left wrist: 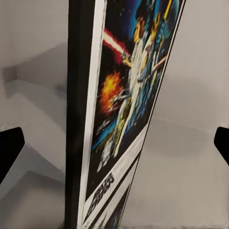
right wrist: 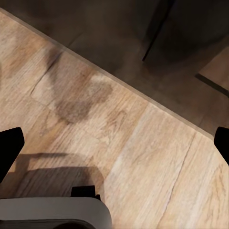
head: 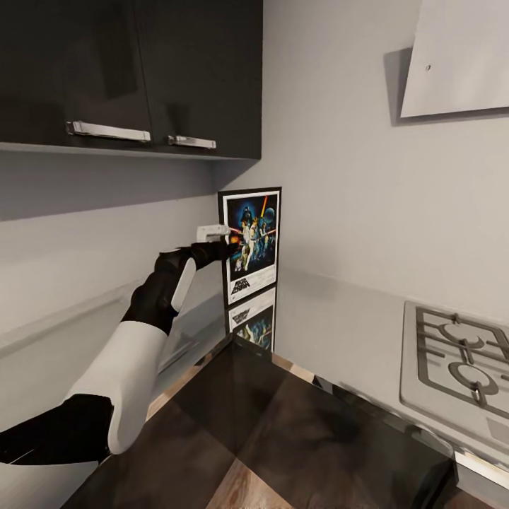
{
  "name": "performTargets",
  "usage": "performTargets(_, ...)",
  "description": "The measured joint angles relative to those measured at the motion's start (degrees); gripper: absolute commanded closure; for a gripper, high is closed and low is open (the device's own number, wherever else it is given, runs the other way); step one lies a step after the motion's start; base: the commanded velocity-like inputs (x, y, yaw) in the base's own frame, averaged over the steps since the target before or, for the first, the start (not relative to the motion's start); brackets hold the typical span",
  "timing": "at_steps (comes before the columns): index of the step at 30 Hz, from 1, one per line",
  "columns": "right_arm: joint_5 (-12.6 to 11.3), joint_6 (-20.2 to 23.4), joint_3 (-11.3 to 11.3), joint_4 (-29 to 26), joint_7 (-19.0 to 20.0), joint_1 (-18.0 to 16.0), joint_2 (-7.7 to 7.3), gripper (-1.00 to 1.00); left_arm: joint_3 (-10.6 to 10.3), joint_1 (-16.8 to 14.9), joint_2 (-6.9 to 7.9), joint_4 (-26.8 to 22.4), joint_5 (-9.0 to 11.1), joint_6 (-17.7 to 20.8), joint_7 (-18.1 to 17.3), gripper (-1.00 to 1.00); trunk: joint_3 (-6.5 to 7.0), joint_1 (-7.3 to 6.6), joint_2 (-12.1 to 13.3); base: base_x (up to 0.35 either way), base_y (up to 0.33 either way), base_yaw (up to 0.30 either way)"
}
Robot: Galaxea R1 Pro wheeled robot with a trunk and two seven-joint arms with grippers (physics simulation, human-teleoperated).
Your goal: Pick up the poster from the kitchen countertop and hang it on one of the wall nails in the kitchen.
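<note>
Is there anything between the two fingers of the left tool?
Yes. In the left wrist view the poster stands edge-on between the fingers, apart from both; the left tool is open.

The only lettering stands on the poster (head: 251, 244): a black logo in its white lower border, blocky and too small to read letter by letter from the head view, and seen steeply sideways, blurred, from the left wrist view (left wrist: 121, 124).
</note>
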Motion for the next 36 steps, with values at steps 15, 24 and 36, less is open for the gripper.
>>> performTargets(15, 0.0, 0.1, 0.0, 0.0, 0.0, 0.0, 0.00, -1.00, 0.0, -7.9, -0.36, 9.1, 0.0, 2.2, -0.1, -1.00, -0.01, 0.00, 0.0, 0.000, 0.000, 0.000)
performTargets(24, 0.0, 0.1, 0.0, 0.0, 0.0, 0.0, 0.00, -1.00, 0.0, -11.1, -0.38, 10.5, -0.1, 2.3, 0.0, -1.00, -0.37, 0.00, 0.0, 0.000, 0.000, 0.000)
performTargets(36, 0.0, 0.1, 0.0, 0.0, 0.0, 0.0, 0.00, -1.00, 0.2, -11.3, -0.16, 9.9, -0.2, 2.1, 0.0, -1.00, -1.41, 0.00, 0.0, 0.000, 0.000, 0.000)
